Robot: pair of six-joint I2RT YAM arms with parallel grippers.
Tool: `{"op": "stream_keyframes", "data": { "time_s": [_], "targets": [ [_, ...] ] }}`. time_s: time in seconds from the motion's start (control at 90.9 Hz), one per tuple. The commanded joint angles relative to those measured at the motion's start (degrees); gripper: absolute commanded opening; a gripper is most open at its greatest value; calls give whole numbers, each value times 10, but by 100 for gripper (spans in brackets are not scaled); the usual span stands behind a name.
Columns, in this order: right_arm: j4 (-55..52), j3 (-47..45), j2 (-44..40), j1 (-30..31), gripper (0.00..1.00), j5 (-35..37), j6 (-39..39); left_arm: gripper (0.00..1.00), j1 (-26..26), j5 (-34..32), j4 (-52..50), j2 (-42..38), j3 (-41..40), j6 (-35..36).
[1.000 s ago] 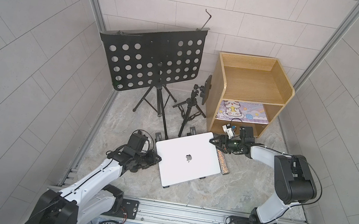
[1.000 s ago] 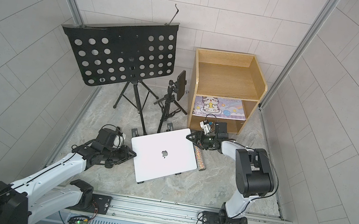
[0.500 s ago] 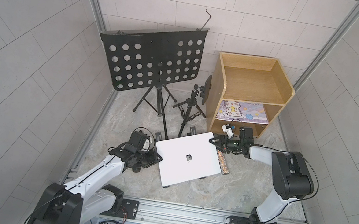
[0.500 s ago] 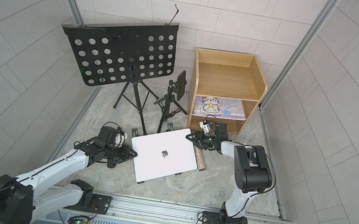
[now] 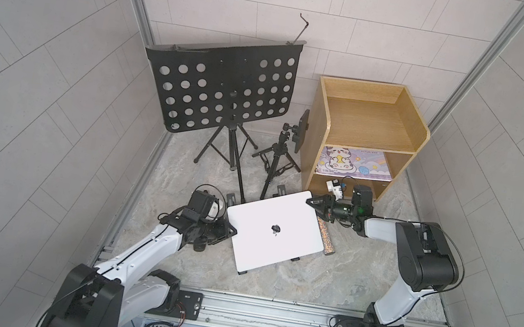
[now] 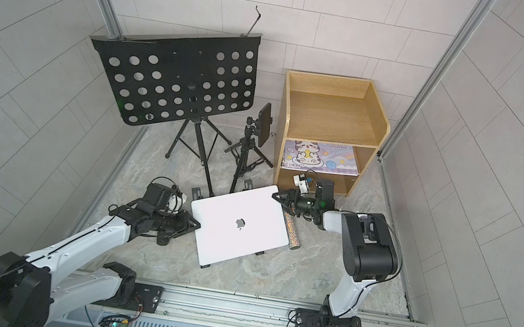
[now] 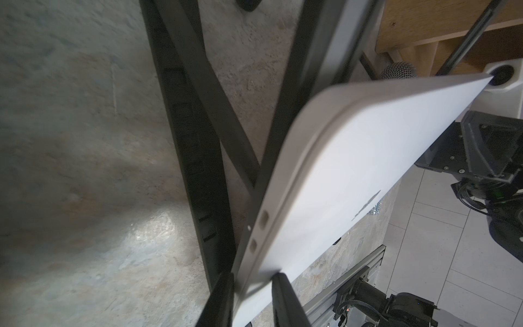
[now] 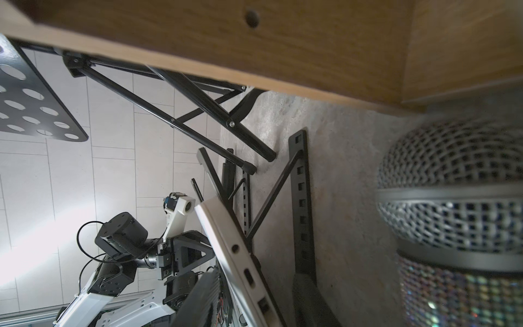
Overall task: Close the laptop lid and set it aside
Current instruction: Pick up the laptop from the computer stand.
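The grey stone floor point(image 5: 342, 278) carries everything. A wooden shelf point(image 5: 313, 151) stands at the back. Beside it stand a big black music stand point(image 5: 222, 93) and a small tripod point(image 5: 277, 161). Nearer the front are a black folding stand point(image 8: 300, 198) and a sparkly microphone point(image 5: 325, 241), lying flat.

laptop point(image 5: 272, 234) shell: smooth matt silver-white, looks metal. bench point(image 5: 342, 278): rough matt stone-look, marbled grey. cabinet point(image 5: 365, 120): wood grain, satin. music stand point(image 5: 218, 92): matt black perforated sheet metal. microphone point(image 8: 452, 192): metal mesh head, glitter-covered body. X-frame stand point(image 7: 195, 158): smooth matt black. rail point(image 5: 264, 310): brushed bare metal. walls point(image 5: 36, 62): matt grey tile, fine speckle.
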Motion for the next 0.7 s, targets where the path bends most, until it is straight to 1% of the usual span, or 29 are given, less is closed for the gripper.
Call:
{"op": "stream_keyframes", "data": {
  "time_s": [0.0, 0.132, 0.462, 0.693],
  "targets": [
    [75, -6, -25, 16, 46, -90, 65, 28, 1, -16, -8, 17, 2, 5],
    [85, -11, -36, 16, 46, -95, 79, 28, 3, -14, -10, 15, 2, 5],
    [73, -23, -71, 23, 42, -102, 84, 28, 4, -13, -10, 13, 2, 5],
    [2, -19, -105, 36, 43, -100, 39, 28, 5, -12, -13, 9, 2, 7]
  ]
}}
